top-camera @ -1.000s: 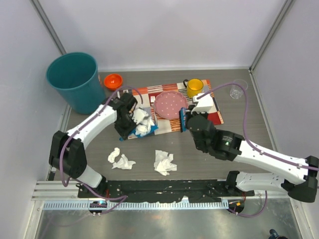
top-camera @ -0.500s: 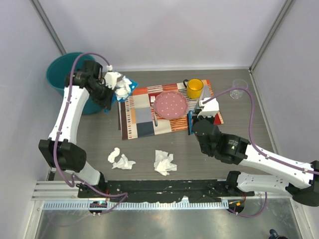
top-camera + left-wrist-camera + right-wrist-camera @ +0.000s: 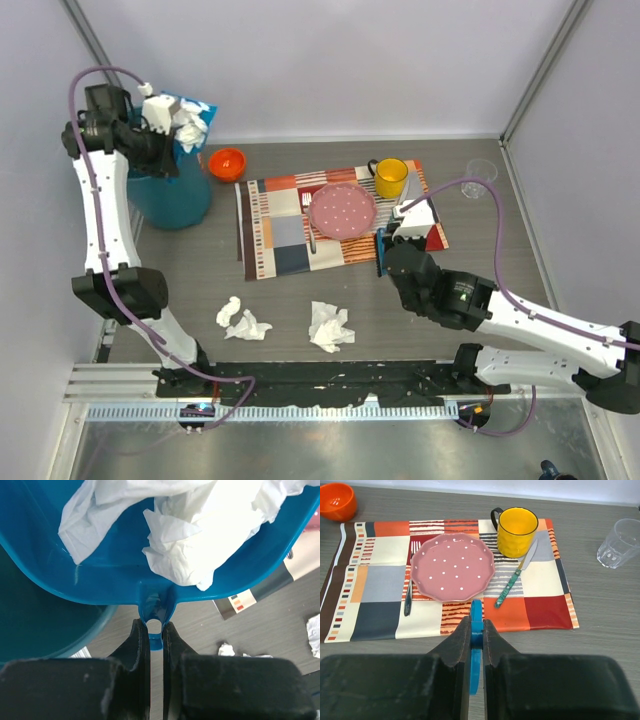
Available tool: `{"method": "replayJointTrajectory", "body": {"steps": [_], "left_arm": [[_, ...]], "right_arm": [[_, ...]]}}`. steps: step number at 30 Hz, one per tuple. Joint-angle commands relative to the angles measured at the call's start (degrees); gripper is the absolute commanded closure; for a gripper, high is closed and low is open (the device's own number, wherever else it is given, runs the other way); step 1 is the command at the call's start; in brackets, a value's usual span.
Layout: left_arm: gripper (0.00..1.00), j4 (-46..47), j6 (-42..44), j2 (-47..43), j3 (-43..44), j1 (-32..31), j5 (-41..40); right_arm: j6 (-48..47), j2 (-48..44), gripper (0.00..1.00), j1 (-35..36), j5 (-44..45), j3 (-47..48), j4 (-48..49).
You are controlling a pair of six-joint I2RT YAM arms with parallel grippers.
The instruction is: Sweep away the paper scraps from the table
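Observation:
My left gripper (image 3: 156, 627) is shut on the handle tab of a blue dustpan (image 3: 115, 575). It holds the pan high at the back left, above the teal bin (image 3: 170, 190). Crumpled white paper scraps (image 3: 200, 535) lie inside the pan (image 3: 187, 118). Three more paper scraps (image 3: 242, 320) (image 3: 329, 326) lie on the table (image 3: 400, 320) near the front. My right gripper (image 3: 476, 625) is shut on a thin blue tool handle (image 3: 477, 615), at the near edge of the placemat (image 3: 280, 230).
On the patchwork placemat are a pink dotted plate (image 3: 452, 567), a yellow mug (image 3: 518, 528), a fork (image 3: 408, 597) and a knife (image 3: 512, 580). An orange bowl (image 3: 227, 162) sits beside the bin. A clear glass (image 3: 479, 178) stands at the back right.
The left arm has carried the dustpan with its paper from the placemat's left end up and back-left, over the teal bin. The right gripper has drawn back slightly towards the front.

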Motion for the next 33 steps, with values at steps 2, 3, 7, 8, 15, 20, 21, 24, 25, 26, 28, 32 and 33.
{"method": "replayJointTrajectory", "body": {"steps": [2, 3, 7, 8, 15, 20, 21, 24, 25, 26, 28, 32, 33], "left_arm": [[1.00, -6.6, -2.0, 0.2, 5.7, 4.9, 6.0], [1.00, -6.1, -2.9, 0.6, 6.6, 5.6, 5.9], [1.00, -3.1, -7.2, 3.6, 11.3, 9.7, 2.8], [1.00, -2.8, -7.7, 4.5, 12.7, 10.7, -1.3], [1.00, 11.1, -6.2, 0.9, 6.9, 10.5, -23.8], [1.00, 24.4, 2.2, -5.4, -5.0, 9.0, -40.9], [1.00, 29.6, 3.9, -6.5, -7.0, 7.9, -43.7], [1.00, 44.3, 13.0, -10.0, -14.9, 5.6, -54.4], [1.00, 48.9, 16.8, -10.7, -17.3, 4.1, -59.7], [1.00, 53.5, 23.8, -11.5, -22.4, 3.0, -61.7], [1.00, 68.3, 31.9, -13.2, -27.5, 0.4, -65.1], [1.00, 93.8, 51.4, -13.2, -39.0, -1.8, -69.9], [1.00, 98.1, 58.1, -12.6, -40.5, -1.8, -69.9]], "right_arm": [[1.0, 0.6, 0.99, 0.0, -0.2, 0.2, 1.1], [1.1, 0.7, 0.99, 0.0, -0.4, 0.2, 1.0], [1.2, 0.9, 0.99, 0.0, -1.0, 0.0, 1.0], [1.2, 1.1, 0.99, 0.0, -1.2, -0.1, 1.1], [2.0, 1.0, 0.99, 0.0, -1.9, -0.6, 1.3], [2.0, 1.2, 0.99, -0.1, -2.9, -1.2, 2.2], [2.0, 1.2, 0.99, 0.0, -2.9, -1.2, 2.3], [1.6, 1.4, 0.99, 0.0, -3.0, -1.2, 2.7], [1.6, 1.4, 0.99, 0.0, -3.1, -1.3, 2.8], [1.4, 1.4, 0.99, 0.0, -3.2, -1.2, 2.9], [1.3, 1.4, 0.99, 0.0, -3.4, -1.2, 3.2], [1.0, 1.4, 0.99, 0.1, -4.2, -1.0, 3.3], [0.9, 1.4, 0.99, 0.0, -4.6, -0.9, 3.3]]}}
